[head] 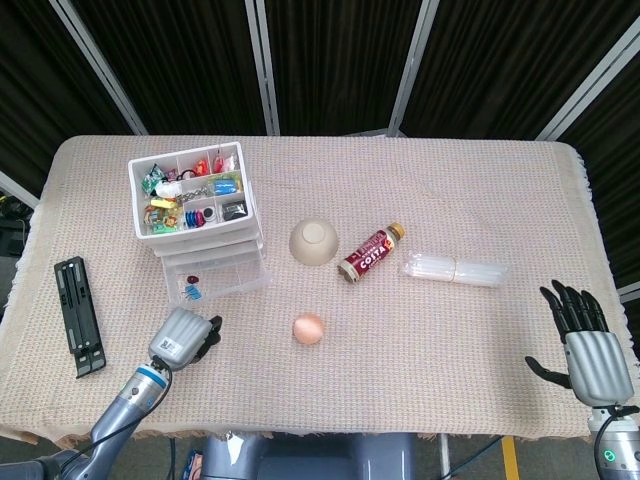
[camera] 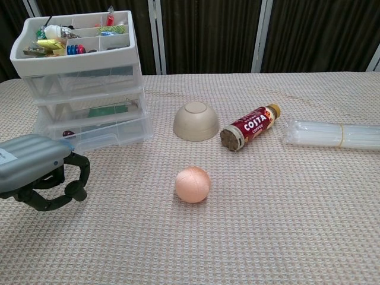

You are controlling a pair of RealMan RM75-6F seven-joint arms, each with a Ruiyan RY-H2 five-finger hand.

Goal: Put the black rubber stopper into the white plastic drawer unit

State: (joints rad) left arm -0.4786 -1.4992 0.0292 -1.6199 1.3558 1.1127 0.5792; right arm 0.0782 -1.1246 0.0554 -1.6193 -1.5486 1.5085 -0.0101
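Observation:
The white plastic drawer unit stands at the back left, its open top tray full of small items. Its bottom drawer sticks out a little, and a small dark object lies inside beside something blue. I cannot pick out the black rubber stopper for certain. My left hand hovers just in front of the unit with its black fingers curled into a loop and nothing seen in them. My right hand hovers at the front right with its fingers spread and nothing in them.
An upturned beige bowl and a lying Costa bottle sit mid-table. A peach ball lies in front of them. A clear pack of tubes is at the right, a black stand at the far left.

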